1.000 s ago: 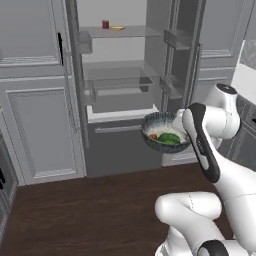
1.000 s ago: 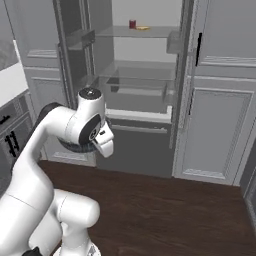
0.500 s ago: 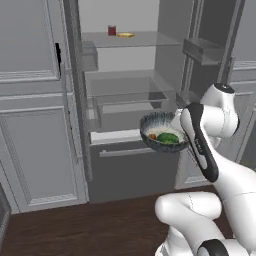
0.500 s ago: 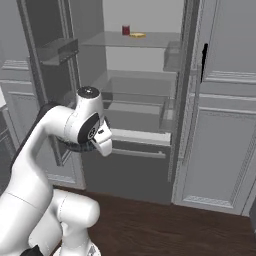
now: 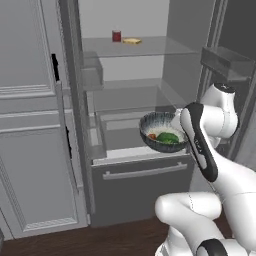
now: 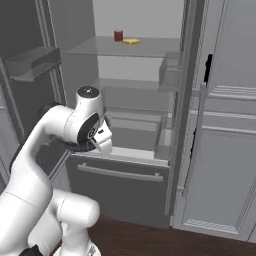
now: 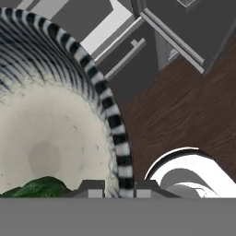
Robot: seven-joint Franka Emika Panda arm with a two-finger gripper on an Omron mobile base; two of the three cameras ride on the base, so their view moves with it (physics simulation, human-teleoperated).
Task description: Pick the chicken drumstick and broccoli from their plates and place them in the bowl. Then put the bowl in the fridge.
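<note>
Final step: gripper (image 7: pixel 119 188) clenched on rim of mottled grey bowl (image 5: pixel 161 131) w/ green broccoli (image 5: pixel 168 138) (drumstick beside it), before the open dark-grey fridge (image 5: pixel 135 80); next, reach onto a shelf.

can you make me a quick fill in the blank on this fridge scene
1. The end effector is shut on the rim of the ____.
2. Inside the bowl, beside the chicken drumstick, lies the green ____.
3. The fridge doors stand ____.
4. On the top shelf, next to a yellow item, stands a ____ can.

Missing words: bowl; broccoli; open; red
</note>
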